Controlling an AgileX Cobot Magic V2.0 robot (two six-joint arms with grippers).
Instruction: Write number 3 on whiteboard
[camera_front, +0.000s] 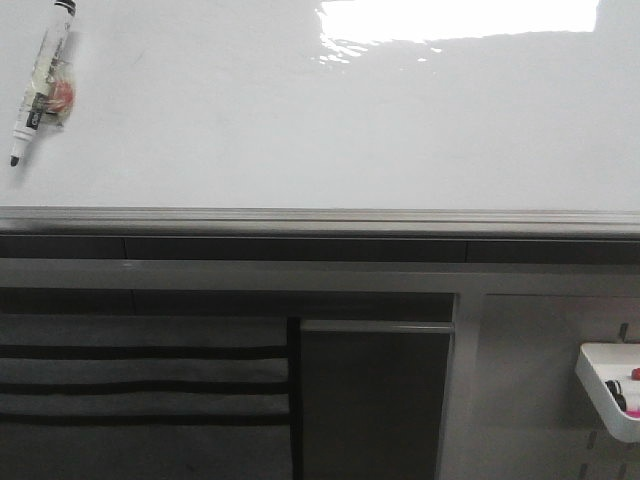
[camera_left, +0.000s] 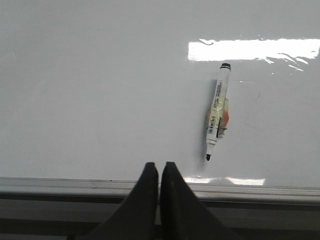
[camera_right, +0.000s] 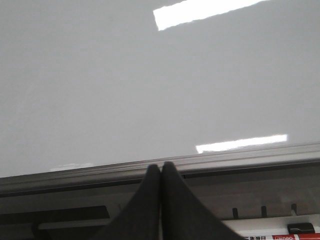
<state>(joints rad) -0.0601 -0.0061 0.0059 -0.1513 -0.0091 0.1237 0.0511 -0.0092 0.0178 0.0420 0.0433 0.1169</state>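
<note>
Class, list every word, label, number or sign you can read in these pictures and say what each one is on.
None can be read.
Marker: barcode label and small print, too small to read.
Red-and-white label at the right wrist view's edge: blurred and cut off.
Whiteboard: nothing written, no number 3.

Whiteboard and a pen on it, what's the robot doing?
Nothing is being handled yet. The marker lies uncapped on the whiteboard, near its left side. No 3 is drawn; the board is blank. The left gripper and the right gripper are both shut and empty, near the board's edge rail.
</note>
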